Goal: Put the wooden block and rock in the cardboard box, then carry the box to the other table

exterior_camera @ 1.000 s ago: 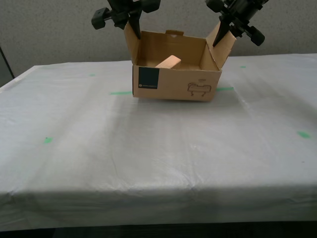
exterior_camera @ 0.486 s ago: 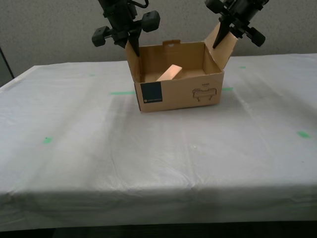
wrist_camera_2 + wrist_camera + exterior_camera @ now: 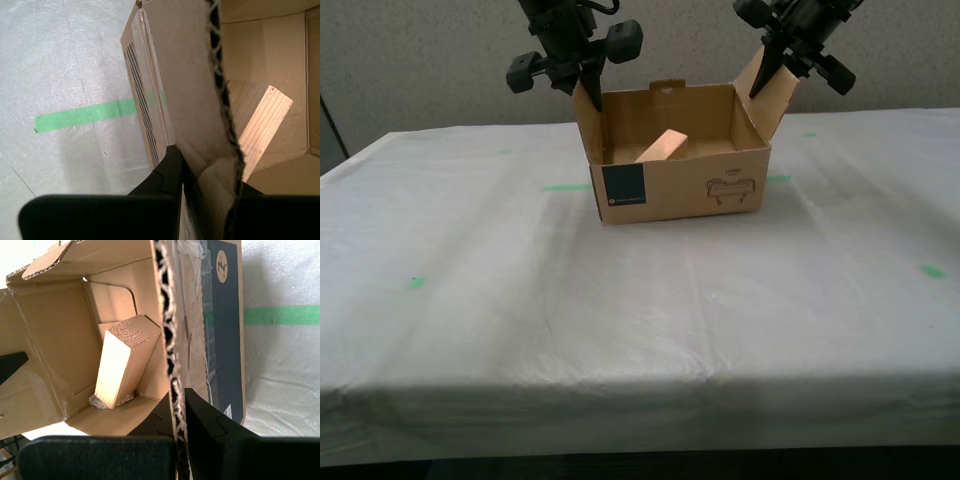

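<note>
While my first gripper (image 3: 179,405) pinches one side flap of the cardboard box (image 3: 675,190) and my second gripper (image 3: 207,175) clamps the opposite flap, the wooden block (image 3: 125,360) leans tilted inside below them, box resting on the white-covered table (image 3: 620,300).

Soft, even overhead light, faint shadows, mild glare, all views reasonably sharp.

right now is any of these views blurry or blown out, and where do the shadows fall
Exterior view: soft overall, with a shadow on the table beside the cardboard box toward that view's left. First wrist view: sharp on the wooden block, blown out white in one corner. Second wrist view: the nearest flap edge is slightly soft, the green tape crisp.
</note>
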### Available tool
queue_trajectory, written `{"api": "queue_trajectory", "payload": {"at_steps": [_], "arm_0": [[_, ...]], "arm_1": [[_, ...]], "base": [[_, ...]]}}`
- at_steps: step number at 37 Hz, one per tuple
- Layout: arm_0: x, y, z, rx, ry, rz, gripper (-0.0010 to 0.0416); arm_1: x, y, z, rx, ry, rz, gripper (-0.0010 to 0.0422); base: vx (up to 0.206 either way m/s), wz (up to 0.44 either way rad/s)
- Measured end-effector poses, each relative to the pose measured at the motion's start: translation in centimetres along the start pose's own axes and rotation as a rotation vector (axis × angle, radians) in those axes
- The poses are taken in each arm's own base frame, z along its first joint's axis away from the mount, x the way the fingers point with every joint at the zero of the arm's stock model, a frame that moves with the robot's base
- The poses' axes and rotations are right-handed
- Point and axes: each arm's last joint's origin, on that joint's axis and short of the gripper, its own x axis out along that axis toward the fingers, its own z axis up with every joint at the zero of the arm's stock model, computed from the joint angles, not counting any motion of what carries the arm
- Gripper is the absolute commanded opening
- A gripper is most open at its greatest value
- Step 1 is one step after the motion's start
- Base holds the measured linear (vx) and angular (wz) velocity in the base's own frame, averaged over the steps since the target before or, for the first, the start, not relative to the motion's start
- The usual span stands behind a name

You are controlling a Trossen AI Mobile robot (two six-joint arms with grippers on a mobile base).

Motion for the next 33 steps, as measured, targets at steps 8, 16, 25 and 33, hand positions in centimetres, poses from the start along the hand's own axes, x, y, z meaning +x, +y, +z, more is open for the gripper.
{"api": "queue_trajectory", "payload": {"at_steps": [8, 16, 25, 33], "arm_0": [[0.02, 0.02, 0.02, -0.004, -0.002, 0.001, 0.0], [0.03, 0.04, 0.05, -0.007, -0.005, 0.002, 0.0], [0.04, 0.06, 0.07, -0.009, -0.007, 0.002, 0.0], [0.04, 0.08, 0.1, -0.01, -0.01, 0.003, 0.0]], "arm_1": [[-0.01, 0.02, 0.05, 0.0, -0.005, -0.001, 0.0], [-0.01, 0.03, 0.08, 0.001, -0.007, -0.001, 0.0], [-0.03, 0.04, 0.12, 0.001, -0.011, -0.002, 0.0], [-0.03, 0.03, 0.13, 0.001, -0.012, -0.002, 0.0]], "base": [[0.0, 0.0], [0.0, 0.0], [0.0, 0.0], [0.0, 0.0]]}}
